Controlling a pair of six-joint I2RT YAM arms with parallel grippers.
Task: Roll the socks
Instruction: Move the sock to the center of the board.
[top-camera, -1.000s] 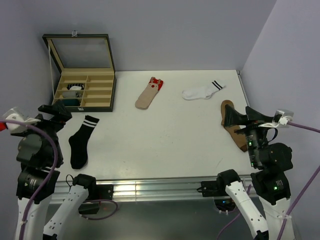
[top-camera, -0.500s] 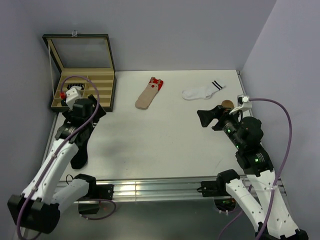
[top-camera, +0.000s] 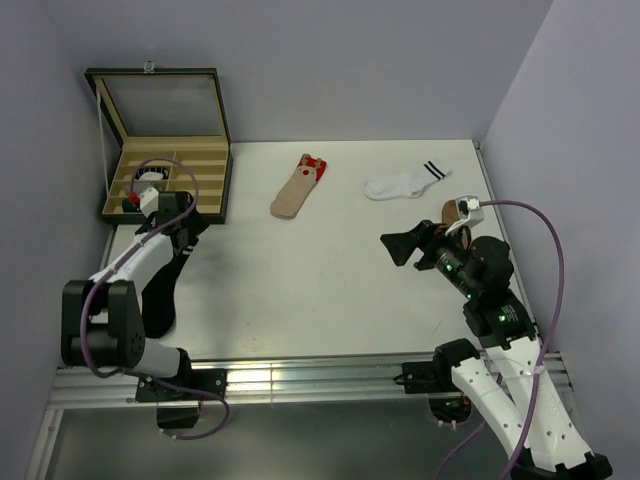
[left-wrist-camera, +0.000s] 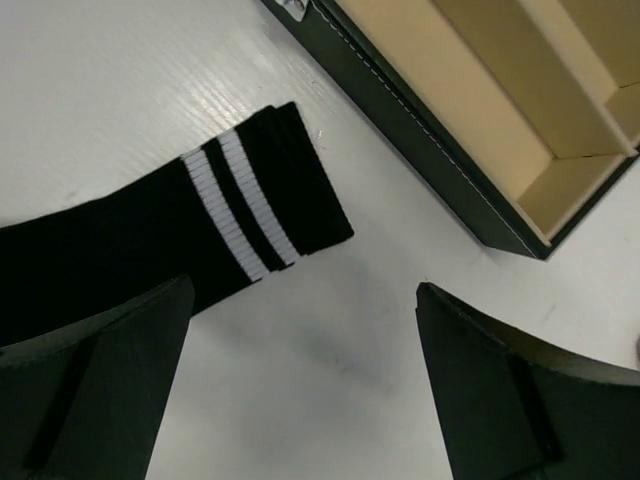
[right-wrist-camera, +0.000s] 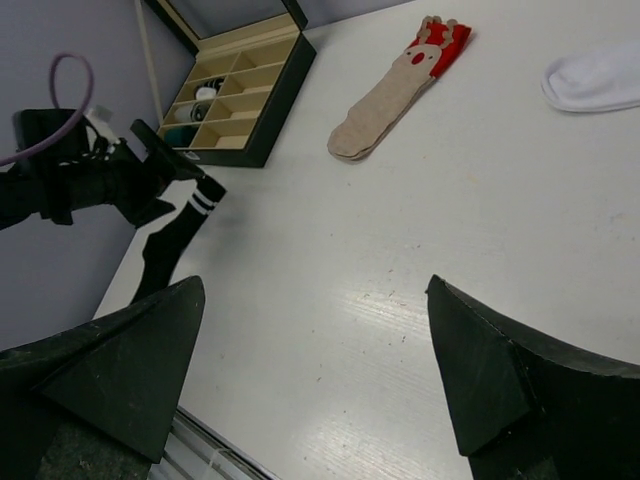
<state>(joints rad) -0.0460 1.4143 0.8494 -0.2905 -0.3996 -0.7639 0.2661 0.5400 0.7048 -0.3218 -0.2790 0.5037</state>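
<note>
The left gripper (left-wrist-camera: 305, 395) hangs spread wide and empty over the black sock (left-wrist-camera: 150, 230), whose striped cuff lies just ahead of the fingers (the divided box (left-wrist-camera: 450, 180) has its wall close beyond). Bare table (top-camera: 330, 270) spans the middle. The right gripper (right-wrist-camera: 310, 375), equally wide and empty, faces the beige reindeer sock (right-wrist-camera: 395, 95) well ahead, with the white sock (right-wrist-camera: 595, 75) further right.

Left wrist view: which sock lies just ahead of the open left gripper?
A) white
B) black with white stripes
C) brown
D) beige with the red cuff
B: the black sock, its cuff white-striped, lies flat just beyond the left gripper, beside the box.
</note>
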